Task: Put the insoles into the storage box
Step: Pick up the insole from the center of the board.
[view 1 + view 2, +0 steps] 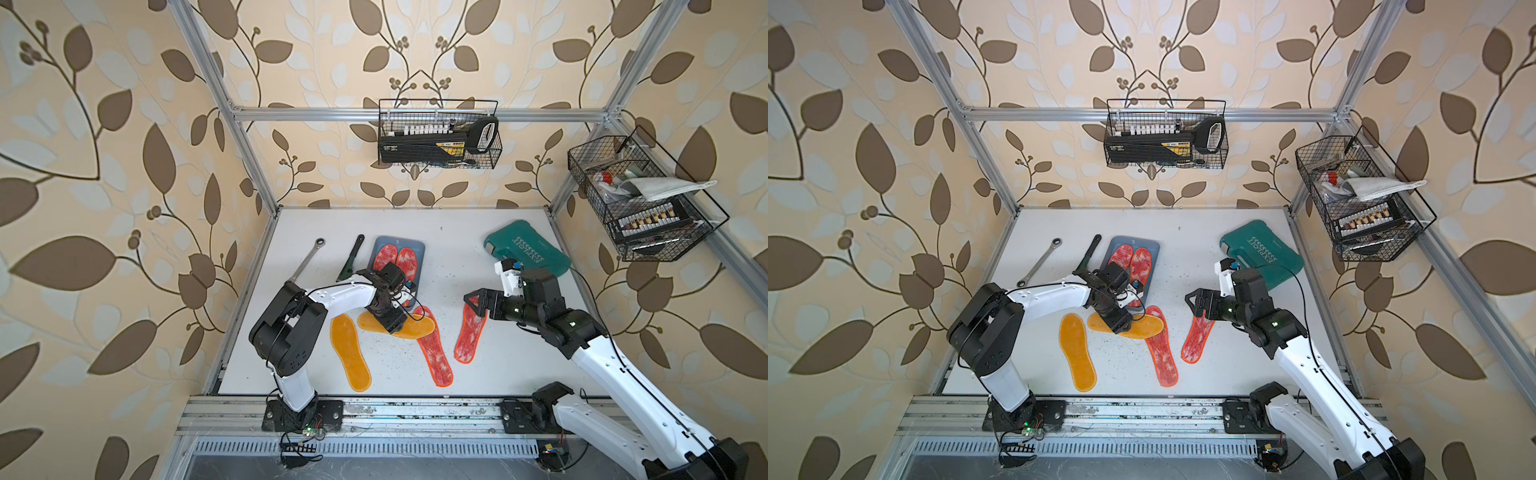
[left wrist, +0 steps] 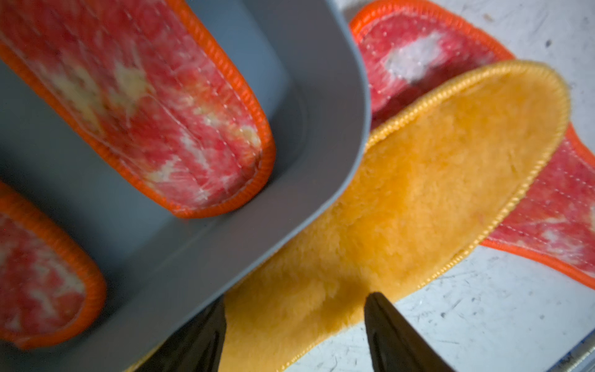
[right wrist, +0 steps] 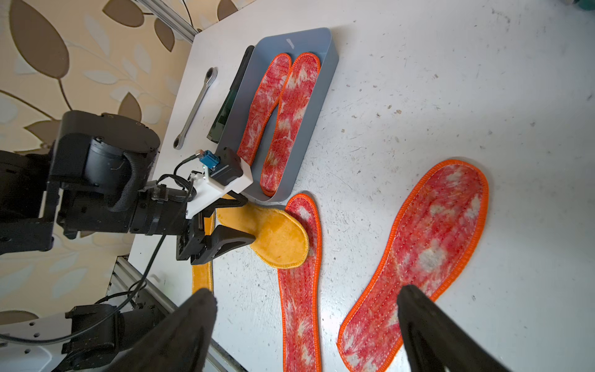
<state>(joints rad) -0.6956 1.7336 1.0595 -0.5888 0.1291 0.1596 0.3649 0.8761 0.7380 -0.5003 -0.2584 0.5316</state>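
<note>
storage box [image 1: 419, 248] on the white table [image 1: 457, 232], toward the far left of centre; two insoles lie inside it, red-white face up, side by side along its length [image 3: 264, 106] [image 3: 291, 122]; they nearly fill the floor of the box; four more insoles lie on the table nearer the robot; one yellow face up, flat and alone, at the left [image 1: 350, 353]; a second yellow one [image 1: 415, 329] lies crosswise just beside the box's near corner, its rounded end resting on top of the tip of a long red insole [image 1: 436, 357]; a fourth, red face up [image 1: 469, 336], lies apart to the right.

left gripper [image 2: 296, 338] low over the crosswise yellow insole, jaws spread, one finger near the box wall, the other over the plush; cannot tell whether either tip touches; nothing pinched.

right gripper [image 3: 307, 291] over the far end of the rightmost red insole, jaws wide apart, holding nothing.

wrench [image 1: 305, 259] and a dark-handled tool [image 1: 351, 259] lie left of the box; teal case [image 1: 528, 249] at the far right.
</note>
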